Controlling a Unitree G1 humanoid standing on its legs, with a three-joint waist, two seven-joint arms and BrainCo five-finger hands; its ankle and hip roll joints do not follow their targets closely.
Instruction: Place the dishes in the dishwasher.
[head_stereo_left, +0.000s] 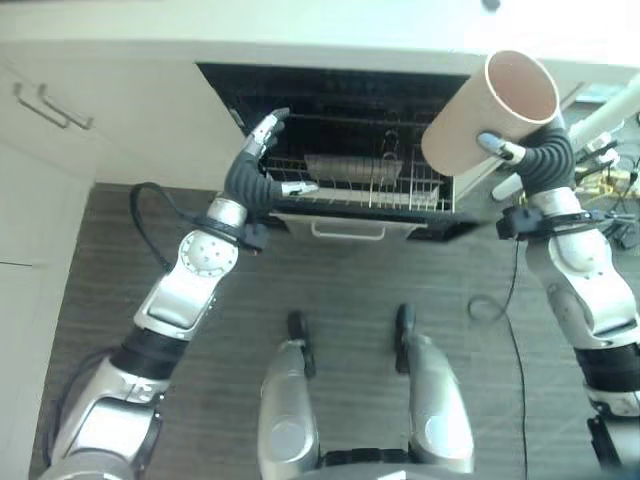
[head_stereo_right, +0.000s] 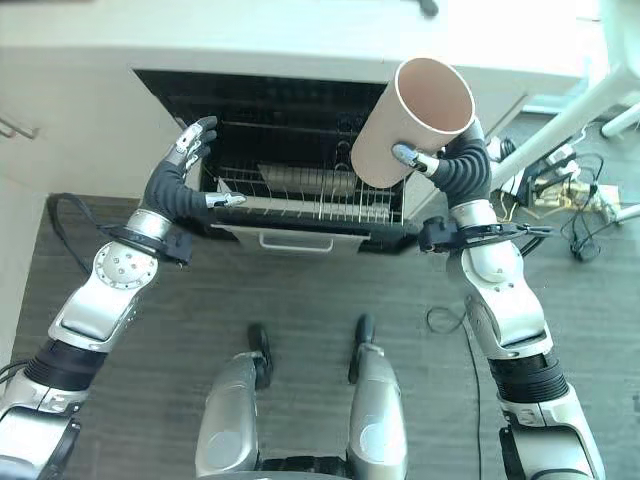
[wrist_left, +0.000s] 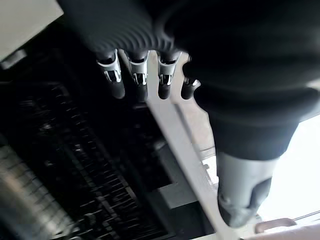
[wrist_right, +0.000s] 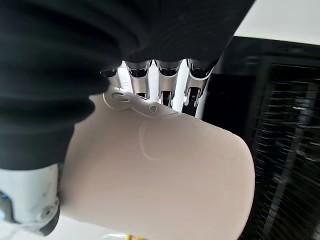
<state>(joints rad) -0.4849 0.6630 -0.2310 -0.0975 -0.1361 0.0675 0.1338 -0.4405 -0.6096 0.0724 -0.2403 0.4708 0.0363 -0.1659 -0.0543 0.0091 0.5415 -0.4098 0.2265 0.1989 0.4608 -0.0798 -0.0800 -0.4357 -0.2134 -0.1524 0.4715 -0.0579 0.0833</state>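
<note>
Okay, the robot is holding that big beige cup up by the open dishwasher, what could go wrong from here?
1. The right hand holds the beige cup tilted, above the floor beside the dishwasher rack; if the hold loosens, it would probably drop.
2. The cup looks wide against the rack's wire tines, so it may catch or tip when set down.
3. The left hand is open at the rack's left end; bumping the rack could shift it during placement.

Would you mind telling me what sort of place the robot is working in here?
Most likely a home kitchen: an open dishwasher with a wire rack sits under a pale countertop, beside a white cabinet with a bar handle. The right hand holds a beige cup.
</note>
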